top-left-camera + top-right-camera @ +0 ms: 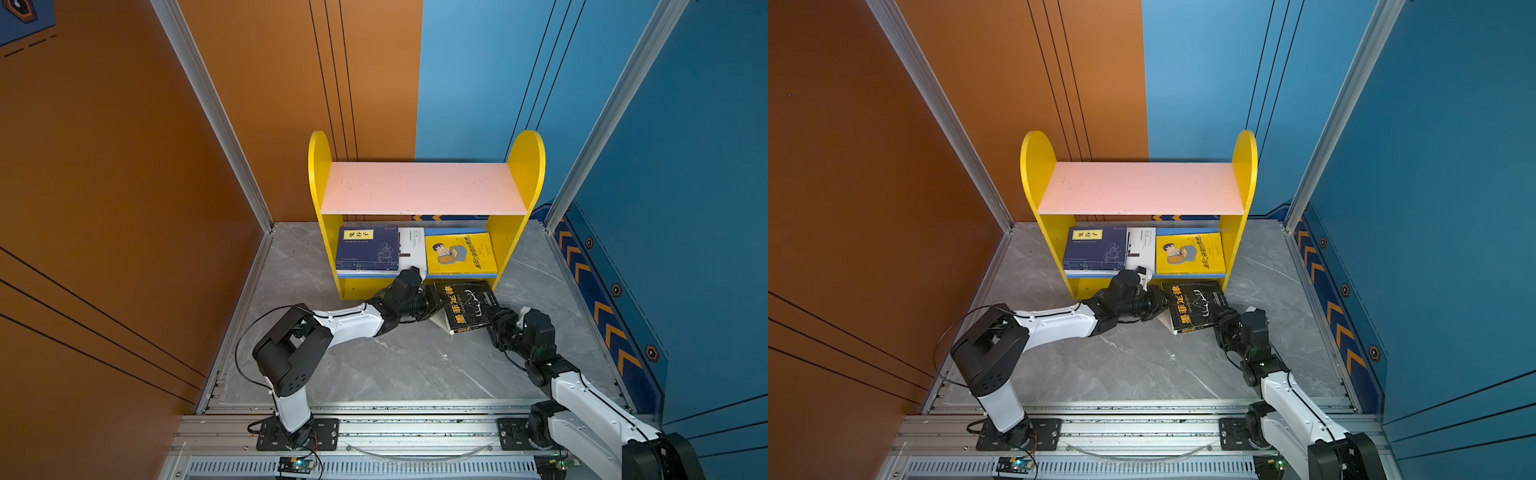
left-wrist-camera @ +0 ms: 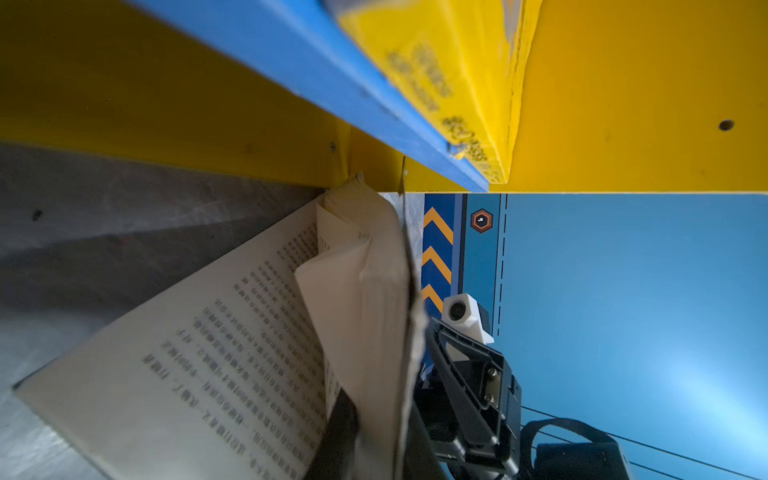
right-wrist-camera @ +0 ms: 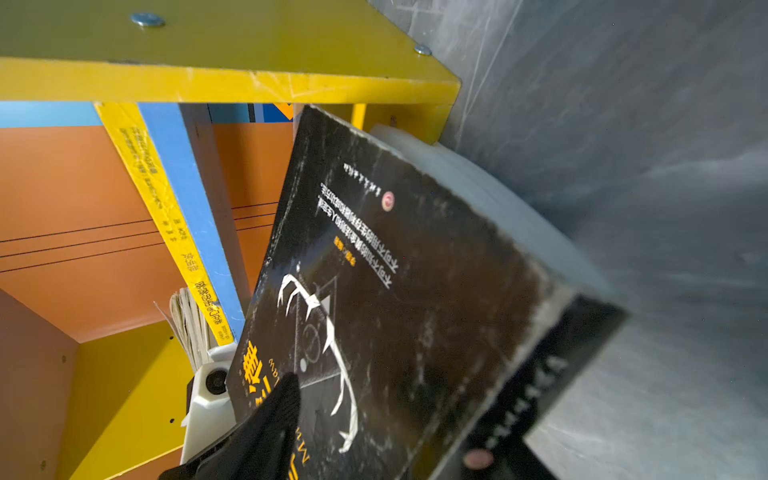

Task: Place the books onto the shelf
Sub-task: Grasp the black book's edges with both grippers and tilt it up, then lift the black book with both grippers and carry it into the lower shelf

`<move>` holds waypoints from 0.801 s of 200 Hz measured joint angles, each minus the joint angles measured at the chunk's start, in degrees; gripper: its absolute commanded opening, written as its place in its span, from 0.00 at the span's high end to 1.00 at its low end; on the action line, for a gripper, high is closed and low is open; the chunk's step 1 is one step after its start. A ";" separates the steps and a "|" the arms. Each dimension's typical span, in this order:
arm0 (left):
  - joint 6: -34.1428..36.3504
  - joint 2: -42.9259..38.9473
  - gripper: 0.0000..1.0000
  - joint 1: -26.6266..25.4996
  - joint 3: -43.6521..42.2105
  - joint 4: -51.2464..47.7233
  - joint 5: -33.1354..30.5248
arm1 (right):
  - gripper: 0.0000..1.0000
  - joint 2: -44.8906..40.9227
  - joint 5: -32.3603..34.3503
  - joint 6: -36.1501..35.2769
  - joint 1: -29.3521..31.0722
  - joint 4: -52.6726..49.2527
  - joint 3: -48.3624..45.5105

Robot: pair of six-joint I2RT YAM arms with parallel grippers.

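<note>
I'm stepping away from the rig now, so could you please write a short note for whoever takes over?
Left tool: shut on the left edge of the black book, that side raised.
Right tool: around its near right corner; grip not confirmed.
Done: navy stack, white book and yellow book lie flat on the blue lower board of the shelf.
Left: shelve the black book; pink upper board is bare.
</note>
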 measured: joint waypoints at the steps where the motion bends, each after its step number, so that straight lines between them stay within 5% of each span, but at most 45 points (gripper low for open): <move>1: -0.04 0.02 0.92 0.00 0.02 0.04 0.00 | 0.50 0.07 0.13 0.31 0.02 0.09 0.00; 27: -0.35 0.35 0.86 0.00 0.26 0.17 0.33 | 0.62 1.09 0.42 0.35 0.31 1.11 0.02; 66: -0.57 0.35 0.52 0.24 0.26 0.13 1.05 | 0.88 1.36 0.37 0.55 0.22 0.66 0.90; 109: 1.68 -0.31 0.27 0.48 0.26 -2.75 0.81 | 0.91 -6.19 -0.48 -3.82 -0.94 -11.13 6.78; 160: 11.93 -10.86 0.16 0.37 0.26 -13.27 -5.35 | 0.92 -15.41 -8.59 -10.69 -5.99 -27.08 14.51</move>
